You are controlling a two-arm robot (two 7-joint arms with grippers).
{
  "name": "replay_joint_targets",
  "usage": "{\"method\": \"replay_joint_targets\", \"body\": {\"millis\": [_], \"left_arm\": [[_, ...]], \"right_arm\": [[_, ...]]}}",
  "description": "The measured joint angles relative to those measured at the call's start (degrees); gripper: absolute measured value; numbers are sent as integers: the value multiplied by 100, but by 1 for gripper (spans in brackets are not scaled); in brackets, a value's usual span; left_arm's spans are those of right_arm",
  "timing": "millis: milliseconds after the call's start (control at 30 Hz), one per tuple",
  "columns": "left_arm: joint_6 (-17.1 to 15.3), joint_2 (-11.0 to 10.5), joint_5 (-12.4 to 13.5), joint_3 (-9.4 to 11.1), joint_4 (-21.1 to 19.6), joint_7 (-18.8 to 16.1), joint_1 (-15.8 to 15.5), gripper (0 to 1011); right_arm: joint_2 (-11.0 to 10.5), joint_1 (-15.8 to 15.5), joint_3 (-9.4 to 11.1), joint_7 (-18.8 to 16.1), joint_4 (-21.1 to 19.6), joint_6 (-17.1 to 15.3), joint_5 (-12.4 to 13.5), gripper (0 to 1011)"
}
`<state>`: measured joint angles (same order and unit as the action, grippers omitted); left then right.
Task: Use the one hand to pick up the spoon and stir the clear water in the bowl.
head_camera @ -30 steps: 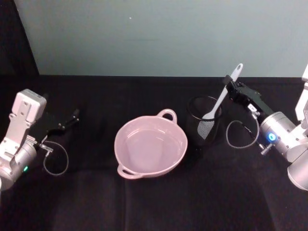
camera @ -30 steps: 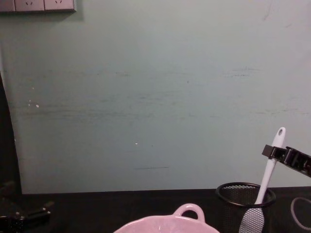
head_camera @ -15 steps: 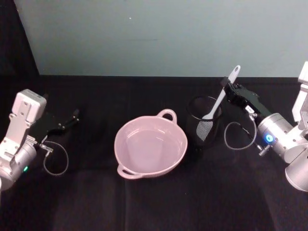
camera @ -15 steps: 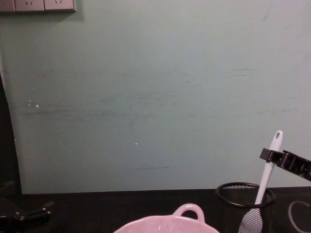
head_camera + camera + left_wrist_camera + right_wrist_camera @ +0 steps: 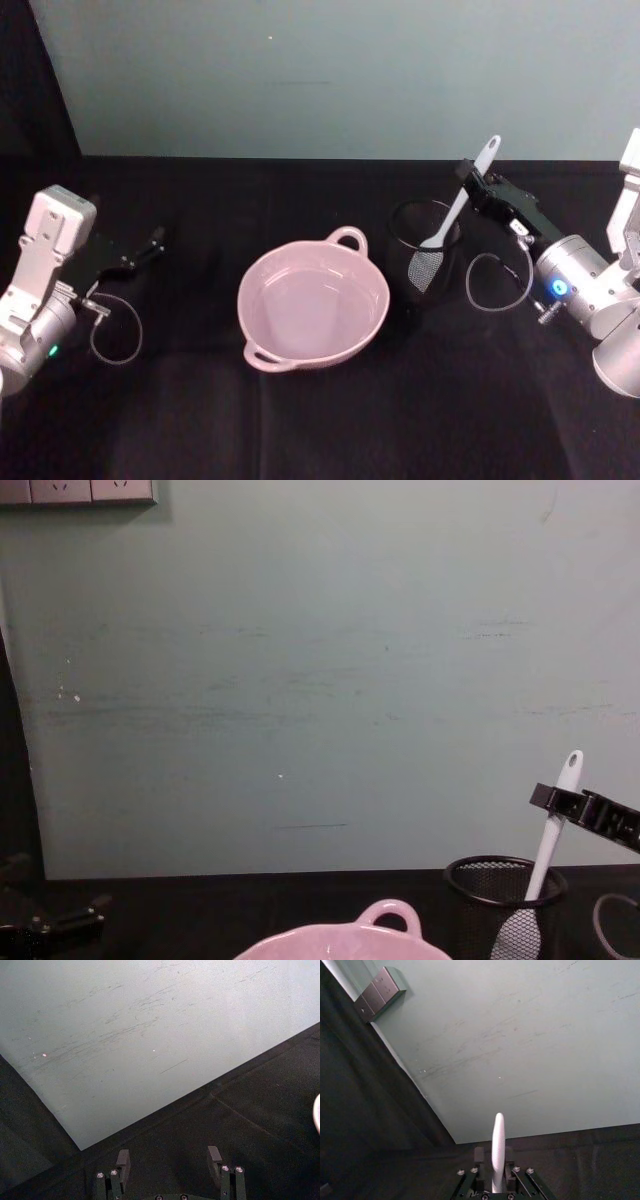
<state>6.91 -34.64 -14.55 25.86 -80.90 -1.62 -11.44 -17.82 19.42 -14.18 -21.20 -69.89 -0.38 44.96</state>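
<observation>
The long white spoon (image 5: 459,207) stands tilted in the black mesh cup (image 5: 404,263), its blade down inside the cup. My right gripper (image 5: 472,181), black on a silver arm with a blue light, is loosening around the spoon's handle well above the cup rim. In the chest view the spoon (image 5: 552,830) rises above the cup (image 5: 478,898) with that gripper (image 5: 551,802) loosening around it near its top. In the right wrist view the handle (image 5: 497,1150) sticks up between the fingers. The pink bowl (image 5: 251,289) holding clear water sits left of the cup. My left gripper (image 5: 154,244) rests open at the far left.
A pale green wall stands close behind the black table, with sockets (image 5: 80,490) at its upper left. A loose cable loop (image 5: 496,281) hangs by the right arm and another (image 5: 116,336) by the left arm. The left gripper (image 5: 169,1157) faces bare table and wall.
The right gripper and the spoon have shifted slightly left and down, the blade staying inside the mesh cup. The left arm has not moved.
</observation>
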Motion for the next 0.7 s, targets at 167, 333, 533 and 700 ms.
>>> {"method": "replay_joint_targets", "body": {"millis": [167,333,533,700], "left_arm": [[0,0,0,0,0,0,0,1011],[0,0,0,0,0,0,0,1011],[0,0,0,0,0,0,0,1011],[0,0,0,0,0,0,0,1011]], "right_arm": [[0,0,0,2,-3,-3,0,355],[0,0,0,2,-6,-6,1,509],[0,0,0,3,-8,-8,1,711],[-34,-104,21,114,-186,11,-86,844]]}}
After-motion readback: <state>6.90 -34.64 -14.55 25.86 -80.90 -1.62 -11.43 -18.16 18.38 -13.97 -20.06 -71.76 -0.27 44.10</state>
